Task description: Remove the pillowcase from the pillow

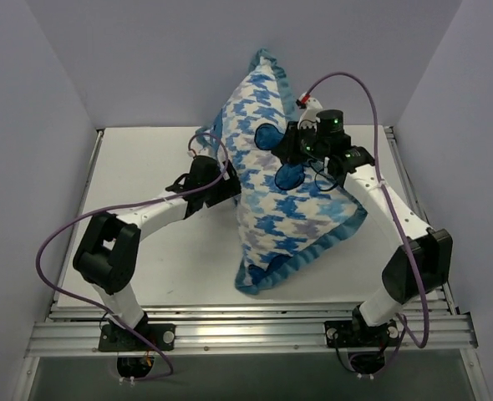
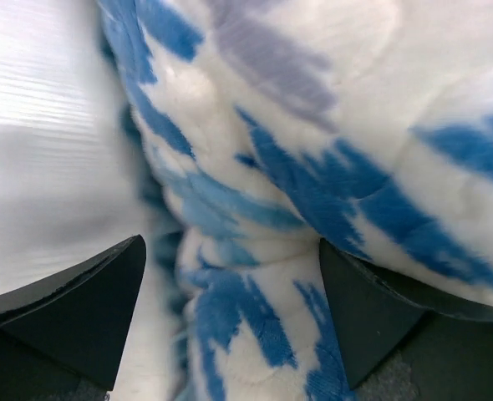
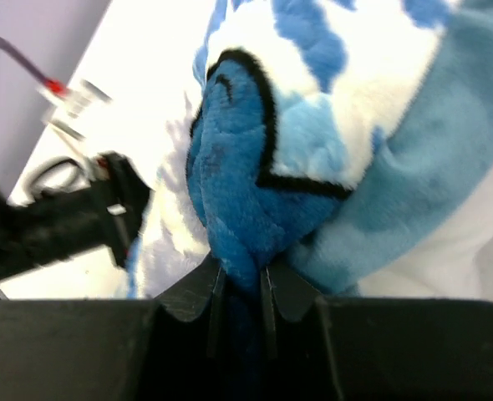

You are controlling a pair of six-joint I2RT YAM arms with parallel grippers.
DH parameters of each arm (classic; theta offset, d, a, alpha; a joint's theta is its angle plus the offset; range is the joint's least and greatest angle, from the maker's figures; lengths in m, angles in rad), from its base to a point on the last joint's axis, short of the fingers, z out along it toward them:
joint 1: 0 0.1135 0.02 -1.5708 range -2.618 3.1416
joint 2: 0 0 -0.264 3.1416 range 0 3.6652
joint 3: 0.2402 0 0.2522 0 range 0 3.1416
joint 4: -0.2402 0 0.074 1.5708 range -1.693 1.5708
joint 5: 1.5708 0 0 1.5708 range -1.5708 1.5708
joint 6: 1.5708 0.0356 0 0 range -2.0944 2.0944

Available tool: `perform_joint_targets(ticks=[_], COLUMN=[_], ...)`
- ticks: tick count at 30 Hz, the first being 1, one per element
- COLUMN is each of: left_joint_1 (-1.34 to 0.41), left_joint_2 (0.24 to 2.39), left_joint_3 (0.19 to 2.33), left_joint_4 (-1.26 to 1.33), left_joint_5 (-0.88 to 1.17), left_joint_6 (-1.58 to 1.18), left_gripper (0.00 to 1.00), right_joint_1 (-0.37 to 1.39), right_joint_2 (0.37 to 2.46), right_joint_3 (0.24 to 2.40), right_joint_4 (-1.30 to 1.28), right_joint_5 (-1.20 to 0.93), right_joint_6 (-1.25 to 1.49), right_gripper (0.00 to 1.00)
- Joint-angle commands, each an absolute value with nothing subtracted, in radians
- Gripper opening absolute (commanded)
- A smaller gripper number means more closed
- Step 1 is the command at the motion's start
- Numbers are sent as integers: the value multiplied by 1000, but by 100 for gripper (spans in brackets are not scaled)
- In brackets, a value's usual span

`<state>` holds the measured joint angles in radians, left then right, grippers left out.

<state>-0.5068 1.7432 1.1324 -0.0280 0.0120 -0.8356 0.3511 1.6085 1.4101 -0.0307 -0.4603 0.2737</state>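
Note:
The pillowcase, a blue, lilac and white houndstooth print with a blue ruffled edge, is raised off the table and stands tilted on its lower corner. The pillow is hidden inside it. My right gripper is shut on a fold of the case at a dark blue cartoon shape. The right wrist view shows that fold pinched between the jaws of the gripper. My left gripper presses against the case's left side. In the left wrist view it is open, and bulging printed fabric lies between the spread fingers.
The white table lies left of and under the case. Grey walls close in on the left, back and right. A metal rail runs along the near edge. Purple cables loop over both arms.

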Motion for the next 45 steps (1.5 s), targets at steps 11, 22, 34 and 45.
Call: perform_joint_targets(ticks=[11, 22, 34, 45], left_joint_1=[-623, -615, -611, -623], left_joint_2=[1645, 793, 690, 1265], left_joint_3=[937, 689, 992, 1276], left_joint_4=[210, -499, -760, -408], left_joint_5=[45, -210, -338, -181], left_joint_6=[-1025, -1020, -812, -577], left_gripper=[95, 94, 94, 94], right_joint_1=[567, 902, 974, 762], right_joint_2=[1516, 1543, 1404, 1007], right_joint_3=[1343, 1247, 1470, 1092], right_joint_4=[-57, -35, -282, -497], right_joint_5=[-385, -144, 243, 448], right_joint_6=[218, 342, 397, 704], right_gripper=[0, 30, 88, 93])
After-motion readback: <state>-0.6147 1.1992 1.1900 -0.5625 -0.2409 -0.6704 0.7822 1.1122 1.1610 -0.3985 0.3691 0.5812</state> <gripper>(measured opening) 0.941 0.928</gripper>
